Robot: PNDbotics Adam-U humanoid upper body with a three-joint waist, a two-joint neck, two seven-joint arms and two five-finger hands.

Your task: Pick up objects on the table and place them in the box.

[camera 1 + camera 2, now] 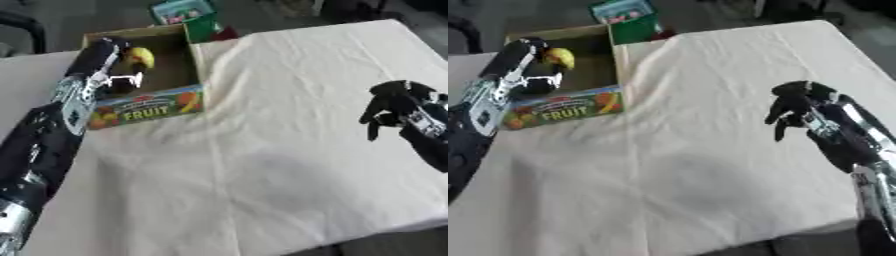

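Left eye view shows my left arm reaching in from the left edge, my left hand (107, 50) hanging over the box (149, 111), inside its open top. My fingers there are curled round a yellow thing (142, 57), roundish, with something dark on its near side that I cannot make out. The yellow thing sits above the floor of the box, near its middle, so I judge that letting go is all that remains; the box walls are close beside my hand but nothing lies under it that I can see.

Behind the box, off the table, stand a green carton (184, 11) and something dark red. Right of the box the white cloth (289, 125) runs bare across the table.

Well right of the box hovers my right hand (796, 106), fingers curled downward and holding nothing, above the cloth.
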